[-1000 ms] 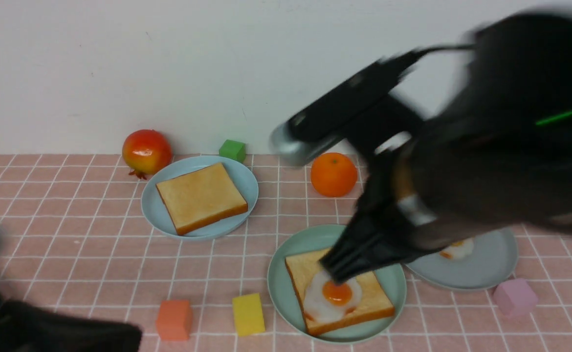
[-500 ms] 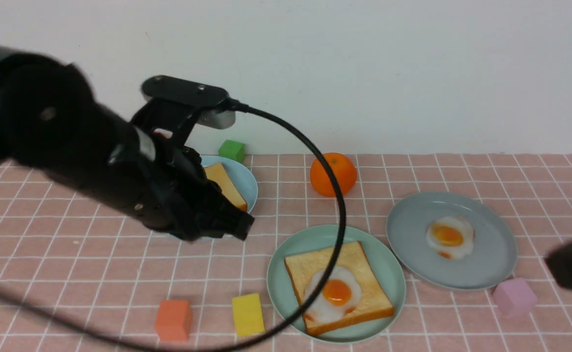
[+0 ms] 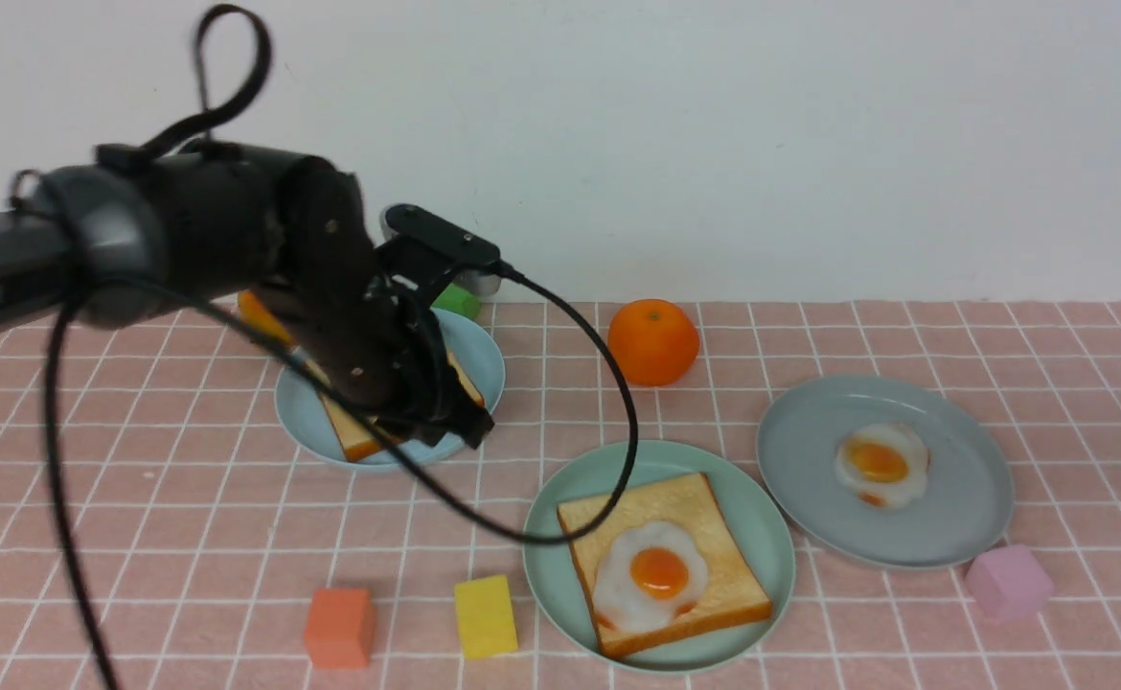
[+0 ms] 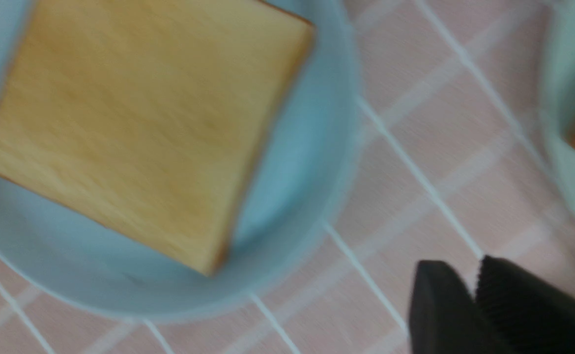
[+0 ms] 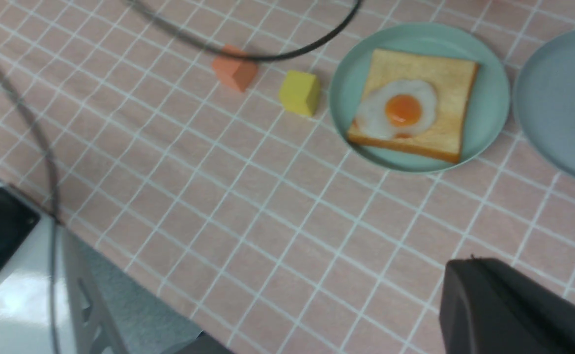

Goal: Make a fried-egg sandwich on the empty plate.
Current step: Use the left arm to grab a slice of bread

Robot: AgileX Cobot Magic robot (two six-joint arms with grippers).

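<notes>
- Already the fried egg [image 3: 652, 575] lies flat, yolk up, on one toast slice [image 3: 685, 508], with nothing over it. That slice sits in the mint-green plate [image 3: 757, 522], near the front edge and a little right of centre.
- A second toast slice [image 4: 135, 128] lies alone on the light blue plate [image 3: 489, 364], farther back and to the left, apart from the mint-green plate.
- Over that blue plate's near right rim hangs the left gripper [image 3: 472, 433]. Its wrist view shows the dark fingers [image 4: 440, 309] above the pink checked cloth [image 3: 187, 537] just beside the rim. They are slightly open, pinching nothing and clear of the toast.
- From that arm a black cable [image 3: 631, 422] loops down across the far left part of the mint-green plate.
- Only its own wrist view shows the right gripper [image 5: 474, 275], fingers closed together and empty, above bare cloth well apart from the plates.
- Just right of the mint-green plate stands a grey plate [image 3: 953, 517] carrying a smaller egg [image 3: 881, 465].
- Farther back sits an orange [image 3: 653, 341]; a green cube [image 3: 460, 302] peeks out by the wall.
- Near the front, left of the mint-green plate, stand a yellow cube [image 3: 486, 616] and an orange-red cube [image 3: 340, 628]; a pink cube [image 3: 1009, 582] sits just beside the grey plate.
</notes>
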